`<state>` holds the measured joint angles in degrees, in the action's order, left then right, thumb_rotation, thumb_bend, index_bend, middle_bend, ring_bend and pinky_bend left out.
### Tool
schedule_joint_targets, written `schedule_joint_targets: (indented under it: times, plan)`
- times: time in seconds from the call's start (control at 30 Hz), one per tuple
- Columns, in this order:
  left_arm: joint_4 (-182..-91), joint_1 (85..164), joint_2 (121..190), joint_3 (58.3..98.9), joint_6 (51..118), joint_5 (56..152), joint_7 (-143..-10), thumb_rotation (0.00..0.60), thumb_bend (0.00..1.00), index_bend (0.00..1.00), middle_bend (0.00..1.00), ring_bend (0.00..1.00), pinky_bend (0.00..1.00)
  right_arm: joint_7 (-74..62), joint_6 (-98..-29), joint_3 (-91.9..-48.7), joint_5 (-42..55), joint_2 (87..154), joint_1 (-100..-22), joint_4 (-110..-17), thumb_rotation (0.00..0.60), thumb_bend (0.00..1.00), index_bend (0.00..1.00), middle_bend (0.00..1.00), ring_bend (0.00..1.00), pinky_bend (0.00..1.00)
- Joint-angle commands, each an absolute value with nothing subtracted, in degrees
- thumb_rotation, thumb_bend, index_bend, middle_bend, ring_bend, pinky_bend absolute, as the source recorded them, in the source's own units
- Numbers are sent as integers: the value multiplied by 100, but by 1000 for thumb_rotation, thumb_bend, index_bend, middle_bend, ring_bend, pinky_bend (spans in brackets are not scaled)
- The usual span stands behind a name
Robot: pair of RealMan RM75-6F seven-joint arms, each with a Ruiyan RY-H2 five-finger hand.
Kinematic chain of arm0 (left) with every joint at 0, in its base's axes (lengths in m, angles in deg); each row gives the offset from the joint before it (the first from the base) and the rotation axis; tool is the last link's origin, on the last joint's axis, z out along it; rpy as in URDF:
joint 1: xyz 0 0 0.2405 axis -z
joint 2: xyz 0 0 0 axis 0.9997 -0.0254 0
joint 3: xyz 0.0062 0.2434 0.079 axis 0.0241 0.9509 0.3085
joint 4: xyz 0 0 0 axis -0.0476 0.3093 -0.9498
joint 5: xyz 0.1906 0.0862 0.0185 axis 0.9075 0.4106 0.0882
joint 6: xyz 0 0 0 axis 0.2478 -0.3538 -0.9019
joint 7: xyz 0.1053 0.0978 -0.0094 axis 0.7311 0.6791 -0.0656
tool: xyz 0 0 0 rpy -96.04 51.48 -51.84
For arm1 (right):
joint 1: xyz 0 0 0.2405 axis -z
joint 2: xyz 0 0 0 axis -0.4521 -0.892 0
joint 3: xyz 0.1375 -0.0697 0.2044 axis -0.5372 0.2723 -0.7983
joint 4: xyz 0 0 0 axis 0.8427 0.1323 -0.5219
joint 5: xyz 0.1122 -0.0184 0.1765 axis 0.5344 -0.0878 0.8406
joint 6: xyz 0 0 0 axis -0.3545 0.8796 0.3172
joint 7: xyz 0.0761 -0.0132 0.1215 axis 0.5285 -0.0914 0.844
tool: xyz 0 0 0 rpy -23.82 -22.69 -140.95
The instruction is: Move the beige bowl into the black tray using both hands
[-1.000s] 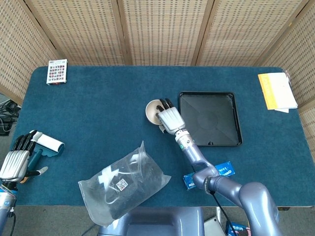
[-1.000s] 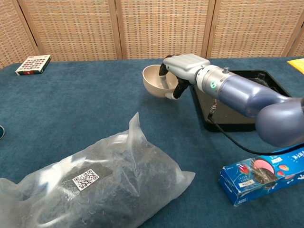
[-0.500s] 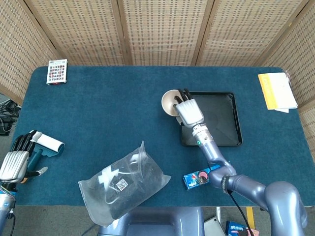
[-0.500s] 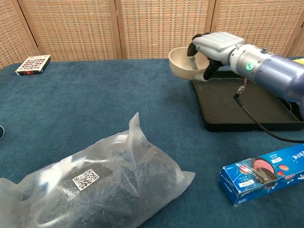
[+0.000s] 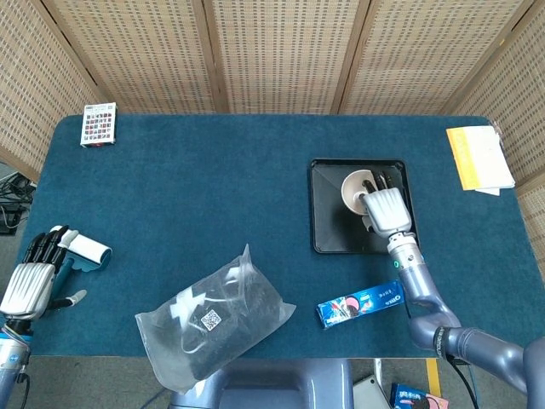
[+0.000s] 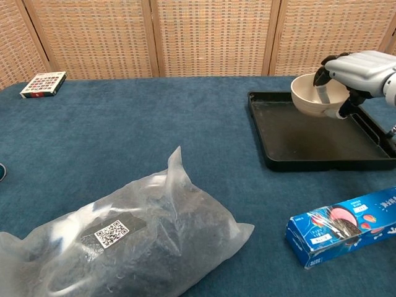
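My right hand (image 5: pixel 385 210) grips the rim of the beige bowl (image 6: pixel 314 96), fingers hooked inside it, holding it above the black tray (image 5: pixel 330 230), while my left hand (image 5: pixel 25 282) rests by the table's (image 5: pixel 187 187) left edge, fingers close together, holding nothing.

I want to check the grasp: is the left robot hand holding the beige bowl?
No, the right robot hand alone grips the round beige bowl; the left robot hand is far away.

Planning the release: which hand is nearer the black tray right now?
Right. The right hand holds the beige bowl over the black tray; the left hand sits far off at the table's left edge.
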<state>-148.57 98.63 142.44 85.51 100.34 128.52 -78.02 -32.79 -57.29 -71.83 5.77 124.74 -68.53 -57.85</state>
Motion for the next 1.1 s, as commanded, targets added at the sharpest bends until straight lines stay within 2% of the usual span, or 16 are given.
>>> schedule_joint_targets:
  times: [0.03, 0.83, 0.93, 1.03, 1.1]
  plan:
    - [-14873, 9860, 14242, 8560, 10049, 12875, -7794, 600, 0, 0, 0, 0, 0, -3283, -5694, -7163, 609, 12497, -6834, -5736, 600, 536, 692, 313, 75, 110]
    - [-14816, 9863, 14291, 8553, 10029, 12858, -7783, 600, 0, 0, 0, 0, 0, -2925, -5170, -7205, 836, 12968, -6859, -4607, 600, 533, 670, 290, 76, 99]
    - [-14811, 9868, 14295, 8557, 10021, 12866, -7784, 600, 0, 0, 0, 0, 0, -2947, -5146, -7207, 874, 12961, -6835, -4602, 600, 497, 627, 248, 73, 84]
    - [-14810, 9868, 14295, 8557, 10029, 12876, -7793, 600, 0, 0, 0, 0, 0, -3060, -5127, -7182, 911, 12915, -6810, -4675, 600, 399, 532, 164, 41, 56]
    - [-14811, 9865, 14293, 8558, 10041, 12884, -7795, 600, 0, 0, 0, 0, 0, -3135, -5166, -7171, 913, 12885, -6789, -4751, 600, 336, 431, 90, 12, 38]
